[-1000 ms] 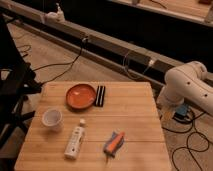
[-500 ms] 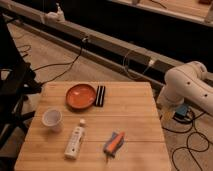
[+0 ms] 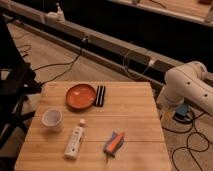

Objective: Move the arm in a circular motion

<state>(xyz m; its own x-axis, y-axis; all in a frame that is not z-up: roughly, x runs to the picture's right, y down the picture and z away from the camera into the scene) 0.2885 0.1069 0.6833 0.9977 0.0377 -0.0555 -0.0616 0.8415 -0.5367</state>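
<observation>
White rounded-tube robot arm stands just off the right edge of the light wooden table, and we judge it has room to circle there. Its gripper can't be made out clearly, so we cannot tell its state.

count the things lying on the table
5: bowl at the back, black bar beside it, cup at left, bottle in front, orange tool right of the bottle. The arm stands off to the right; we cannot tell its gripper's state.
</observation>
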